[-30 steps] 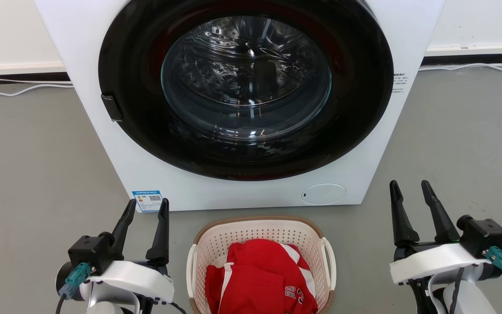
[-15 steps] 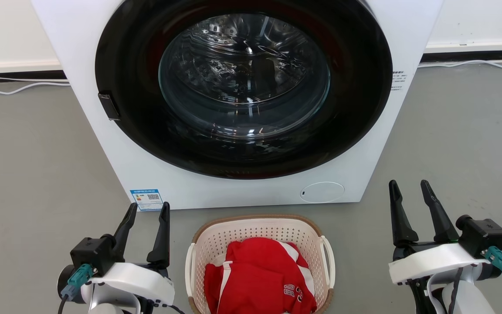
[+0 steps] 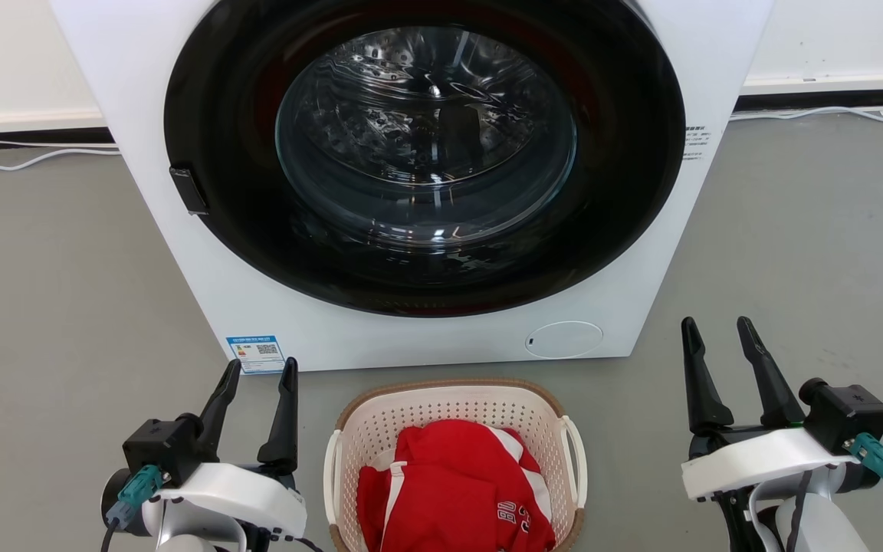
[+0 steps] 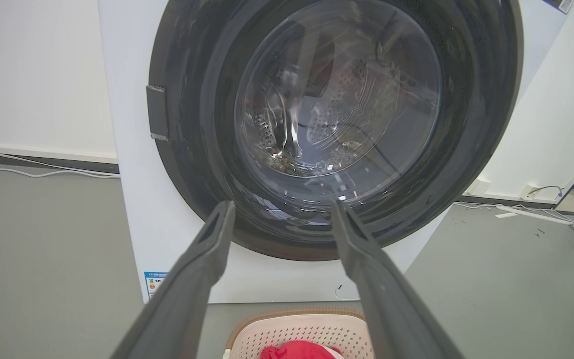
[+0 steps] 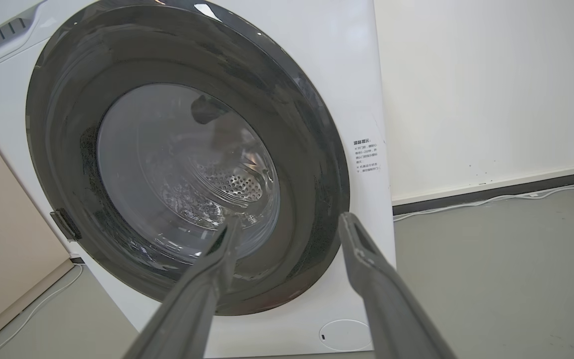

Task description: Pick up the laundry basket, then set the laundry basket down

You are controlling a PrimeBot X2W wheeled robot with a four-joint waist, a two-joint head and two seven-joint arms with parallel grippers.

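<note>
**A:** Left to right, where does everything stand?

**B:** The left gripper (image 3: 261, 362) hovers before the washing machine's (image 3: 204, 291) lower left corner, jaws apart and empty. The laundry basket (image 3: 441, 410) sits on the floor (image 3: 43, 307) just before the machine's front, a red garment (image 3: 449, 483) heaped inside. The right gripper (image 3: 716, 322) hangs off the machine's lower right corner, jaws apart too.

**A:** How will it handle?

**B:** Light, I'd judge. The thin perforated plastic may flex. Take the white loop handles (image 3: 329, 475), one each side, and lift level.
</note>
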